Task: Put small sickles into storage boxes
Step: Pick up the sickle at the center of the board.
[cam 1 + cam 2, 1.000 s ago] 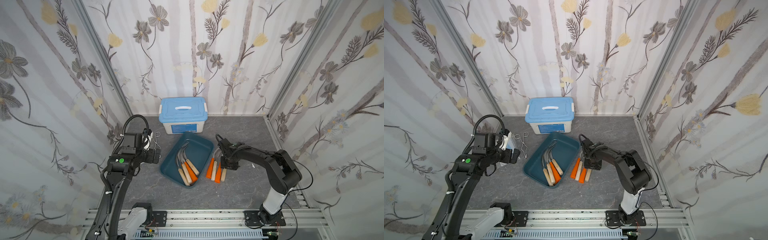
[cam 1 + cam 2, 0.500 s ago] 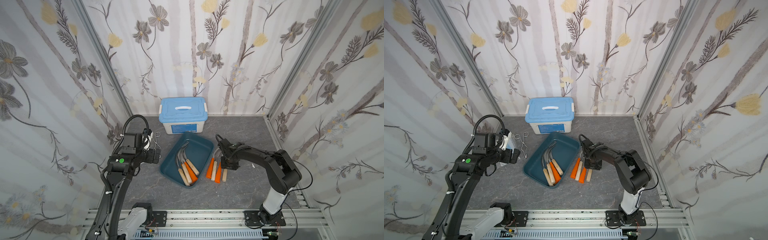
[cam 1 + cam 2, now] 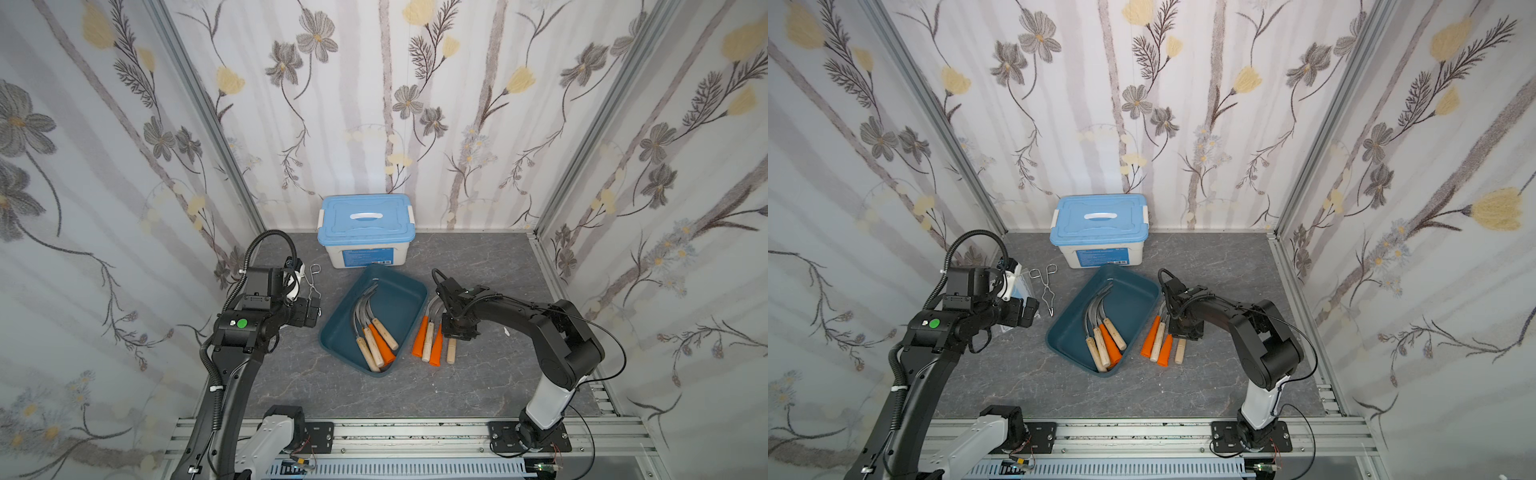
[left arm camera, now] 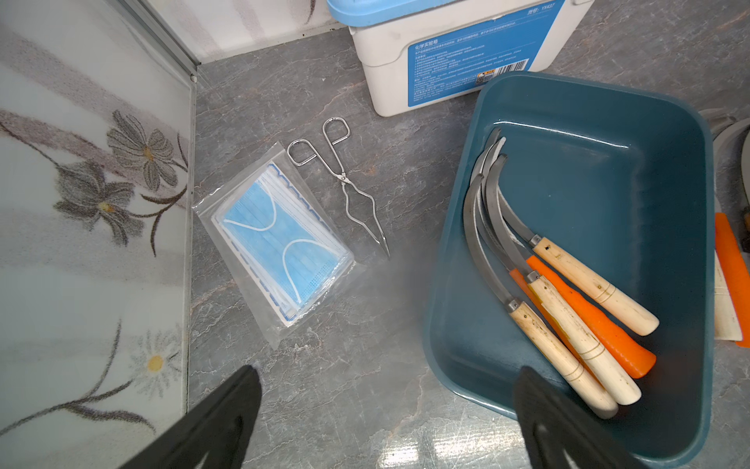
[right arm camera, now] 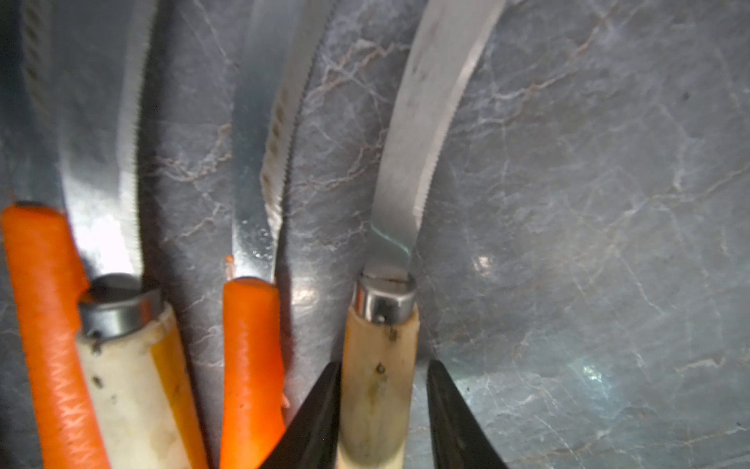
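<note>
The dark teal storage box [image 3: 417, 289] [image 3: 1148, 286] [image 4: 608, 122] lies mid-table with several small sickles [image 3: 374, 332] [image 4: 568, 284] inside. Several more sickles [image 3: 432, 340] [image 3: 1160, 338] lie side by side on the table just right of it. My right gripper [image 3: 457, 328] [image 5: 383, 365] is down over the rightmost one, its jaws astride the pale wooden handle [image 5: 377, 337]. One finger [image 5: 320, 406] touches the handle; a thin gap shows at the other finger [image 5: 446, 406], so it is open. My left gripper [image 3: 309, 311] [image 4: 385, 385] hangs open and empty, left of the box.
A white box with a light-blue lid [image 3: 365, 232] stands behind the teal box at the back wall. Wire metal tongs [image 4: 349, 191] and a bagged pack of blue face masks [image 4: 276, 243] lie on the table near the left wall.
The right gripper's jaws have drawn in around the wooden handle of the rightmost sickle. The left arm has not moved.
</note>
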Robot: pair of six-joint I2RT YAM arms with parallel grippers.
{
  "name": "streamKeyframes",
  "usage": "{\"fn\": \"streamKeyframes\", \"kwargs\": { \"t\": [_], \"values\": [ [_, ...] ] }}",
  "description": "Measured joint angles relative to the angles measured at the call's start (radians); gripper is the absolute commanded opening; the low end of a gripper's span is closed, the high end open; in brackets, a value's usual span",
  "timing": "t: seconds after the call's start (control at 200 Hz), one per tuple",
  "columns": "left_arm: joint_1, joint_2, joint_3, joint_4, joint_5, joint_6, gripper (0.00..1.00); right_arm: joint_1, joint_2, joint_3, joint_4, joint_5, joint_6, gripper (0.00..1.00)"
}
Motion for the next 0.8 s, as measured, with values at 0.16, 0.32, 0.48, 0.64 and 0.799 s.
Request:
{"fn": "streamKeyframes", "kwargs": {
  "t": [0.16, 0.32, 0.48, 0.64, 0.799],
  "values": [
    [0.000, -0.001, 0.000, 0.000, 0.000, 0.002, 1.00, 0.000, -0.005, -0.003, 0.005, 0.000, 0.002, 0.23],
    [0.000, 0.000, 0.005, 0.000, -0.001, 0.003, 1.00, 0.000, -0.005, -0.003, 0.005, -0.002, 0.003, 0.15],
    [0.000, 0.003, 0.014, -0.001, -0.008, 0.007, 1.00, 0.000, -0.003, -0.003, 0.005, -0.003, 0.000, 0.09],
    [0.000, 0.011, 0.025, -0.001, -0.010, 0.008, 1.00, -0.001, -0.002, -0.003, 0.005, -0.003, -0.001, 0.08],
    [0.000, 0.020, 0.034, -0.001, -0.010, 0.008, 1.00, -0.001, -0.015, -0.009, 0.008, -0.003, -0.001, 0.08]
  ]
}}
